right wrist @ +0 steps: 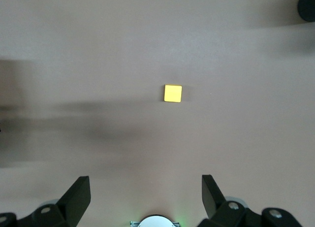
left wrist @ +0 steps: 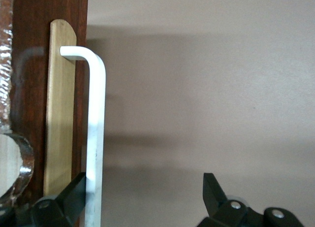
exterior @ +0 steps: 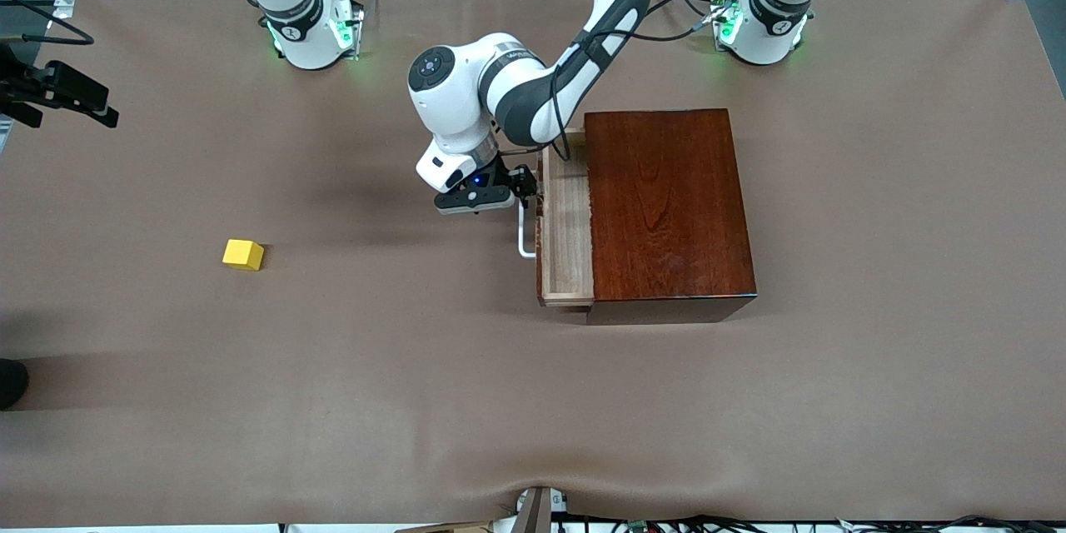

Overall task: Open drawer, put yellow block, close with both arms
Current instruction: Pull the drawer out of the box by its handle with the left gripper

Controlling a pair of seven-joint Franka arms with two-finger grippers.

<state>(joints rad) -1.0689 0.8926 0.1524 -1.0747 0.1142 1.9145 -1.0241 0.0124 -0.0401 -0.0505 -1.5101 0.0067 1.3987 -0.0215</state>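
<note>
Brown paper covers the table (exterior: 333, 400), and on it a dark wooden box (exterior: 670, 208) has its drawer (exterior: 566, 233) pulled partly out, with the left end effector (exterior: 526, 190) at the white handle (left wrist: 96, 138), fingers spread wide and one finger (left wrist: 74, 195) touching the bar. The yellow block (exterior: 243, 254) sits alone toward the right arm's end, well apart from the box. The right end effector (right wrist: 146, 200) hangs open high above it, nothing between them.
</note>
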